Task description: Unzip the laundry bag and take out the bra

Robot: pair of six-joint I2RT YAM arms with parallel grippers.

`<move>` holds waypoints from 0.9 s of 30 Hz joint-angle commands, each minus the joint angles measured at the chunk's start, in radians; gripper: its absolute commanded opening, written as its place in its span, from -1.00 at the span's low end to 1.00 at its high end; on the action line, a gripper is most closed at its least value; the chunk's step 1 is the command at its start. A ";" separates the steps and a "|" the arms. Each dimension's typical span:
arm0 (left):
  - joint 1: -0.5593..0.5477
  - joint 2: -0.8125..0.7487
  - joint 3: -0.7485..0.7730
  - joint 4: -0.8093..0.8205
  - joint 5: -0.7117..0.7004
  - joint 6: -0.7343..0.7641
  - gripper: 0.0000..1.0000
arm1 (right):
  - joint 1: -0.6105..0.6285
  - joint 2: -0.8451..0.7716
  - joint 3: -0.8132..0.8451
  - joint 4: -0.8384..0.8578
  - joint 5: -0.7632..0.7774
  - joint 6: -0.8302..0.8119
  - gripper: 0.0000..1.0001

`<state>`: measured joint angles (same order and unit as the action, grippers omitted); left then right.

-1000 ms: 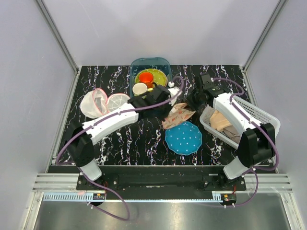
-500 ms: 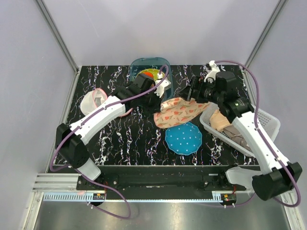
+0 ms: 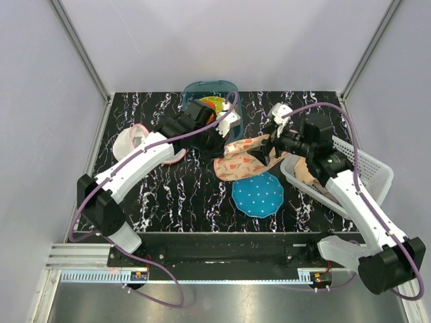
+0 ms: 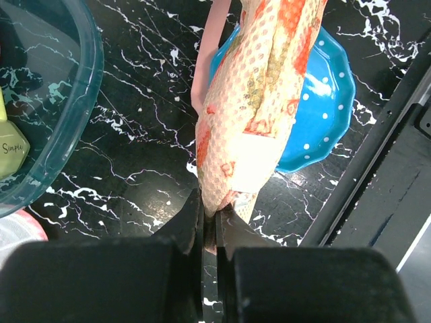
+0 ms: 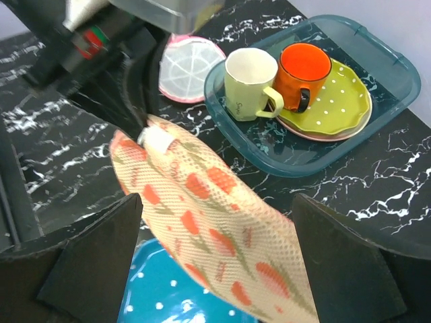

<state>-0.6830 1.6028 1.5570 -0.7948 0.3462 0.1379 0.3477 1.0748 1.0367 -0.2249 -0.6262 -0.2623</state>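
Observation:
The laundry bag, peach mesh with red and green prints, hangs above the table over the blue plate. My left gripper is shut on one end of the bag, and the left wrist view shows the jaws pinching the bag's edge. My right gripper is open at the bag's other side. In the right wrist view its fingers stand wide apart with the bag between them, not touching it. No bra shows in any view.
A teal tray at the back holds cups and plates. A white mesh pink-rimmed piece lies at the left. A white basket with cloth in it stands at the right. The blue plate also shows in the left wrist view.
The bag has been lifted off the table in my left gripper. My right arm swung up, so its open fingers now straddle the bag.

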 commanded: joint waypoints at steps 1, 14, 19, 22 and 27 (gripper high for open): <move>0.003 -0.046 0.063 0.025 0.069 0.029 -1.00 | 0.007 0.065 0.008 0.097 -0.035 -0.155 0.99; 0.003 -0.030 0.089 0.006 0.082 0.042 -1.00 | 0.062 0.220 0.108 0.013 -0.090 -0.245 0.14; 0.010 -0.017 0.106 0.009 0.070 0.035 -1.00 | 0.062 0.220 0.100 -0.034 -0.081 -0.239 -1.00; 0.023 -0.015 0.107 0.035 0.059 0.006 -1.00 | 0.062 0.186 0.059 -0.015 -0.024 -0.221 -1.00; 0.112 -0.015 0.156 0.078 -0.021 -0.220 -0.30 | 0.062 0.123 -0.032 0.145 0.227 -0.181 -1.00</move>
<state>-0.6506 1.6100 1.6184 -0.8169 0.3618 0.0898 0.4137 1.2606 1.0607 -0.1883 -0.6201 -0.4706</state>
